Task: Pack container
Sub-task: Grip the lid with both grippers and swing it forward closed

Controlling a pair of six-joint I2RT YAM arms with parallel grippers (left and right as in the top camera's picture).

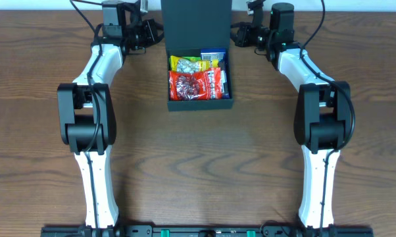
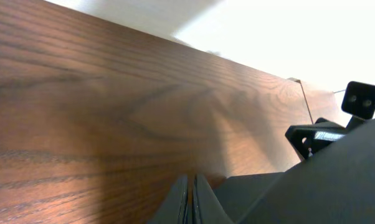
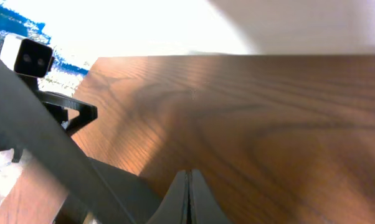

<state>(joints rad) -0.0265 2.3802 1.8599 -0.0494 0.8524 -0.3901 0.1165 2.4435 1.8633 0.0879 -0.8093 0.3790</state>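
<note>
Left pincer [image 2: 191,198] closed, right pincer [image 3: 189,194] closed, one open container [image 1: 199,104], several snack packets [image 1: 193,85] inside

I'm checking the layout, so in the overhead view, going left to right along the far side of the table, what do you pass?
left claw → container, flap lid open → right claw

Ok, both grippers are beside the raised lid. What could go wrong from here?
1. The left gripper and right gripper are shut, flanking the lid; an uneven push could skew the container or slide it on the table.
2. The red packet looks crinkled, so the lid may not close flat.
</note>
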